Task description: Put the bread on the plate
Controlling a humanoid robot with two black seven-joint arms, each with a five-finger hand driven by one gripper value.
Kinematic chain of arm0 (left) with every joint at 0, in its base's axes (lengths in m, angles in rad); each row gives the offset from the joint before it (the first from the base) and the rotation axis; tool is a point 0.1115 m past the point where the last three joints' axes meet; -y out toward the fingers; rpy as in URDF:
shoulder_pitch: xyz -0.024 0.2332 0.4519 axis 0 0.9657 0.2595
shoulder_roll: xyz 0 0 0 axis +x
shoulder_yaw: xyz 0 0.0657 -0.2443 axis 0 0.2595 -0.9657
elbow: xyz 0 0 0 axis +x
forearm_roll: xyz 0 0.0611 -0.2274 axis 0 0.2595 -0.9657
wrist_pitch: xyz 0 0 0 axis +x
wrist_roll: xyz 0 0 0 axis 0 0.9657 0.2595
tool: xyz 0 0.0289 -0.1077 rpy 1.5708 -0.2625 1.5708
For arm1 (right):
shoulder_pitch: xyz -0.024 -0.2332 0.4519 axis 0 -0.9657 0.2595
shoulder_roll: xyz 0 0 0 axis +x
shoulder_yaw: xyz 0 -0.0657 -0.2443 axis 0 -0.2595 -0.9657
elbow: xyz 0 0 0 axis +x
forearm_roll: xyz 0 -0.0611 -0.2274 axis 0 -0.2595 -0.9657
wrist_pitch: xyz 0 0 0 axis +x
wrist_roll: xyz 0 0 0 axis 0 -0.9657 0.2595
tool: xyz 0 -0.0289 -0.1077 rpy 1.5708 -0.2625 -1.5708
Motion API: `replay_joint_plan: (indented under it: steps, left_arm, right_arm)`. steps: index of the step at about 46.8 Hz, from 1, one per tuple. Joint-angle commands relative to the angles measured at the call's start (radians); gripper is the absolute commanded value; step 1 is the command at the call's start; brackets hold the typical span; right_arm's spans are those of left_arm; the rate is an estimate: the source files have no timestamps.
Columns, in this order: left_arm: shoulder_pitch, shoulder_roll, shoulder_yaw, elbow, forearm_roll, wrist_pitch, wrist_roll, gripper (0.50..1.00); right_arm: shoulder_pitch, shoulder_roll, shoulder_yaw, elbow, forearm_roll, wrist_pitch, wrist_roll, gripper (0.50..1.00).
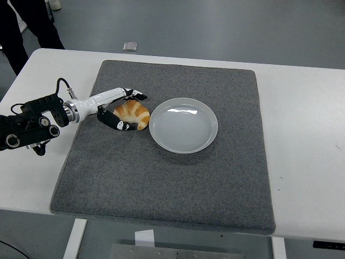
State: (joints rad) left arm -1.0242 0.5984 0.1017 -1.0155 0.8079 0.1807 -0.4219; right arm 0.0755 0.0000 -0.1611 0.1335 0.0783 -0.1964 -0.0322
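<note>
A golden croissant, the bread (133, 113), lies on the grey mat just left of the white plate (183, 125), close to its rim. My left hand (136, 111) reaches in from the left and brackets the bread. Its fingers (135, 95) curl along the far edge and the thumb (119, 124) lies along the near edge, both pressed against the crust. The bread still rests on the mat. The plate holds nothing. My right arm does not show.
The grey mat (161, 183) covers most of the white table (307, 135). A small grey object (129, 46) lies on the floor beyond the far edge. A person's dark legs (27, 27) stand at the top left.
</note>
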Motion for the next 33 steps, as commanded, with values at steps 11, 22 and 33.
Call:
replay_joint_plan:
  steps: [11,22,33]
  left_arm:
    - [-0.017,0.011,-0.043,0.008,0.002,0.008,0.000,0.500]
    - [-0.027,0.011,-0.043,0.008,0.002,0.008,0.000,0.500]
    - [-0.025,0.017,-0.051,0.009,-0.006,0.009,0.000,0.500]
  right_arm:
    - [0.000,0.000,0.000,0.000,0.000,0.000,0.000,0.952]
    - [0.000,0.000,0.000,0.000,0.000,0.000,0.000,0.952]
    - [0.000,0.000,0.000,0.000,0.000,0.000,0.000,0.952]
